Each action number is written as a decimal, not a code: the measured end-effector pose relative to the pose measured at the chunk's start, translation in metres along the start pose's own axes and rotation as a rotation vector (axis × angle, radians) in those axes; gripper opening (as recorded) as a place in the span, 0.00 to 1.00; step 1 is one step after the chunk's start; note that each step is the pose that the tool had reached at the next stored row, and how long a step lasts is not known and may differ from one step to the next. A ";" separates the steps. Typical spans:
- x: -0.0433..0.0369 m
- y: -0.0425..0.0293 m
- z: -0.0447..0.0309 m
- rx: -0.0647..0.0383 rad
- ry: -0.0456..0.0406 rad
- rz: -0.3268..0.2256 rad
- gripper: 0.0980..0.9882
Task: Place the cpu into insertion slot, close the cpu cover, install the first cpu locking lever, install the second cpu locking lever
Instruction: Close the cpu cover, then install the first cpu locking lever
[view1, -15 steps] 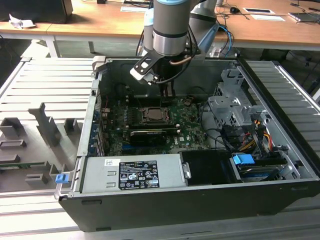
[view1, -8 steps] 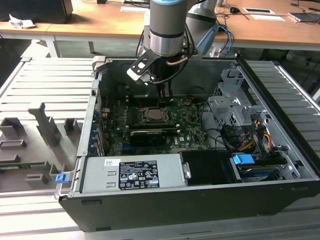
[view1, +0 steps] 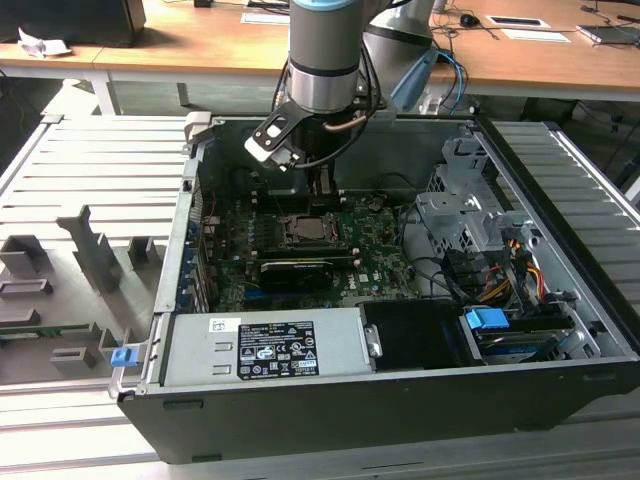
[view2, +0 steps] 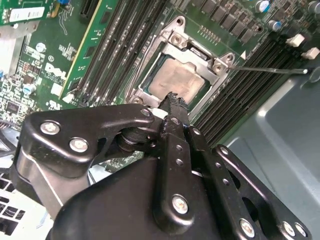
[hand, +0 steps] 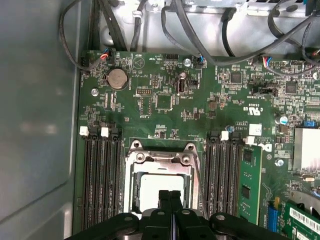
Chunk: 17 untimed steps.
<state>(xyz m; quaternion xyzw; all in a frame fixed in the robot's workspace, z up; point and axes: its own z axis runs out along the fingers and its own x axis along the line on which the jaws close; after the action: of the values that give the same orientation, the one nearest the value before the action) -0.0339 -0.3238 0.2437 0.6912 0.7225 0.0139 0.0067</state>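
So my claw is hanging right over the socket area of the green motherboard, down inside the open computer case. In both wrist views my two fingers are pressed flat together with nothing pinched between them, and the tips sit just above the edge of the chip.

The cpu is lying flat in the insertion slot, silver top facing up. In the first wrist view my fingers hide part of it (the pale square on either side of them is the chip). The cpu cover is down over it, and the metal frame sits around the chip so the top shows through the square window.

In the second wrist view a thin lever rod sticks out from one corner of the socket and runs across the black memory slots, which flank the socket on both sides. I can't tell whether it's latched.

In the exterior view my claw sits just behind the cpu, toward the case's back wall.
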 end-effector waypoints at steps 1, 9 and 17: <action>0.0000 -0.0011 0.0000 0.000 -0.0001 0.000 0.01; 0.0004 -0.0047 -0.0193 0.000 -0.0007 0.000 0.01; 0.0007 -0.0040 -0.0416 0.001 0.0007 -0.083 0.01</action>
<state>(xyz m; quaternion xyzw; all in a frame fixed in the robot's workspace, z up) -0.0392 -0.3238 0.2851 0.6606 0.7506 0.0136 0.0067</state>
